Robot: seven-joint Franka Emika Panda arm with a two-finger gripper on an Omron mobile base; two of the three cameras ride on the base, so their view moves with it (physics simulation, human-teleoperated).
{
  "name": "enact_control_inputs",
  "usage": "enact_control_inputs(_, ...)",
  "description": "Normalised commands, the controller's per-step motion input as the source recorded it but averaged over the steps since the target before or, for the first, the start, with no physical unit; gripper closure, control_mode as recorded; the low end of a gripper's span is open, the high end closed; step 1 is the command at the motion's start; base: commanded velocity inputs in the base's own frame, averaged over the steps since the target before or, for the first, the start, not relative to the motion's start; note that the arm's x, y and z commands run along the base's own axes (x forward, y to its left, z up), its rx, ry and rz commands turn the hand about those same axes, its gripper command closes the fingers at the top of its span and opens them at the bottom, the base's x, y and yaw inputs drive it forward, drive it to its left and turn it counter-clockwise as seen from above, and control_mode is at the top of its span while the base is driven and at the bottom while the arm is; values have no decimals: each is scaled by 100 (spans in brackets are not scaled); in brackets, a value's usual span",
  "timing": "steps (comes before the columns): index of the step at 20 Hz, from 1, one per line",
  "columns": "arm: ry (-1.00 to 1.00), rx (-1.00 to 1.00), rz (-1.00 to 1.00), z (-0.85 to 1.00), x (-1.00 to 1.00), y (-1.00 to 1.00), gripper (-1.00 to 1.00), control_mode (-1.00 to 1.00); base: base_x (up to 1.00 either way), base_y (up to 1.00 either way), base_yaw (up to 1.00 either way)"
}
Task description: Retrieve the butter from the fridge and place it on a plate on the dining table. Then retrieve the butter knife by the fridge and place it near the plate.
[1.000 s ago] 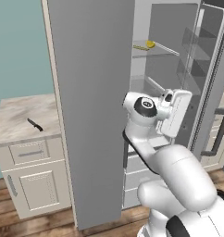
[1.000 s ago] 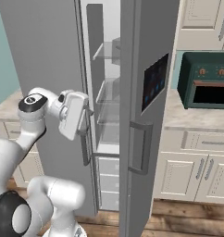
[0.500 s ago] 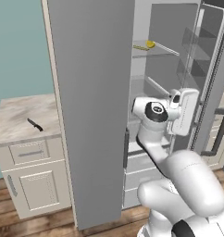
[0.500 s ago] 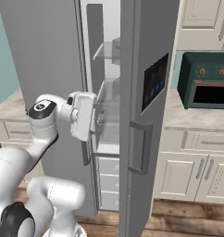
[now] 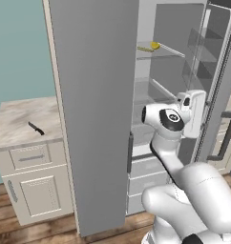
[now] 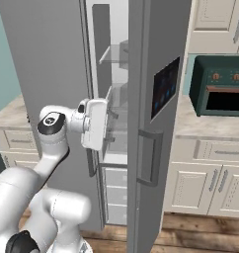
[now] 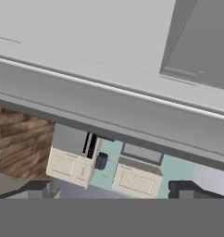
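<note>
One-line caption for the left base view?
Open gripper reaches into the open fridge; butter knife waits on the side cabinet.

White rounded arm, dark joints

Both base cams sit behind the white arm, left and right, looking forward at the same tall grey double-door fridge. Hand cam's tilted, pressed close against that fridge's grey panels.

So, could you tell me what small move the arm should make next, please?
Probably move the open claw right, against the inside of the tall grey fridge's part-open door, to push it wider open; its hand sits well below the upper glass shelf with the thin yellow-olive butter stick, holding nothing.
</note>
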Motion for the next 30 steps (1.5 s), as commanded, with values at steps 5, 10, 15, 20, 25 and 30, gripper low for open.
enact_control_inputs(5,7,0,4,0,24,-1,-100,-100,0,0,0)
enact_control_inputs(10,7,0,2,0,22,-12,-100,-100,0,0,0)
enact_control_inputs(15,4,0,5,0,15,-37,-100,-100,0,0,0)
enact_control_inputs(20,5,0,7,0,27,-21,-100,-100,0,0,0)
enact_control_inputs(25,10,0,3,0,12,-37,-100,-100,0,0,0)
enact_control_inputs(30,10,5,0,0,-13,-92,-100,-100,0,0,0)
